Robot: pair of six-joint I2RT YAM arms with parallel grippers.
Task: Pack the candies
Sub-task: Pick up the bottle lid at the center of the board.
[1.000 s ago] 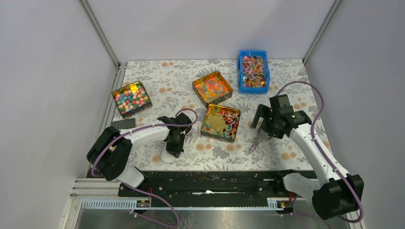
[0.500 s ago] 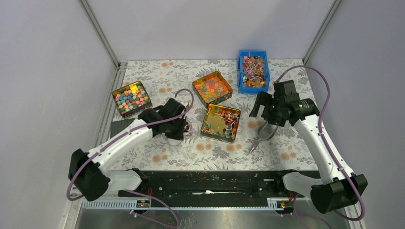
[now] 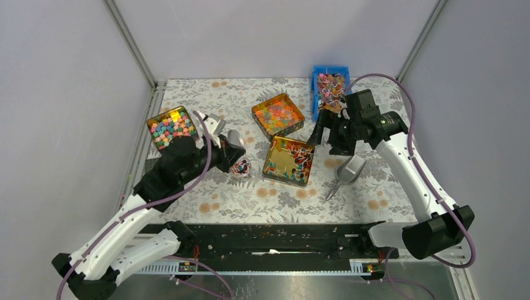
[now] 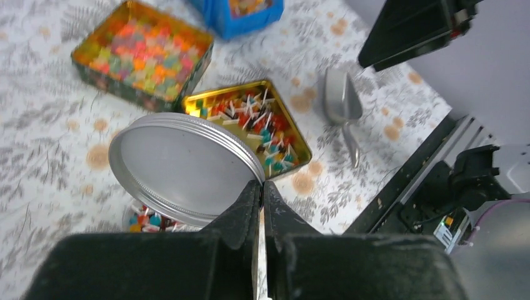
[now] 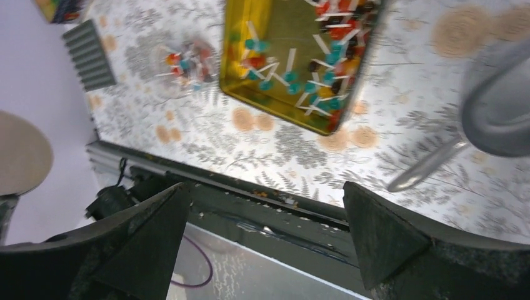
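The left hand [image 4: 262, 186] is clenched tight on the rim of a round silver lid [image 4: 181, 165], its two fingers pinched together with almost no gap. The lid is lifted off the worktop [image 3: 375, 187] and tilted, its hollow side facing the wrist camera. Directly under the lid, well below this hand, stands a small clear jar [image 4: 150, 220] with no lid on it, holding a small heap of the candies. Just beyond the fingertips lies an open gold tin [image 5: 275, 25]. More of the candies [image 4: 265, 128] are scattered in it, mostly along the side away from the jar, and much of its floor is bare. To the right of that tin a metal scoop [image 4: 340, 103] lies on the worktop. Further out from the left hand sit a tin of chunky pieces [image 4: 125, 90] and, past it, a blue bin [image 4: 250, 22].

The right hand [image 5: 264, 190] is released, jaws spread wide, holding and touching nothing. It hangs in the air, well above the worktop. In its wrist view the gold tin with the candies lies below it, the scoop is off to one side, and the jar sits on the tin's other side.
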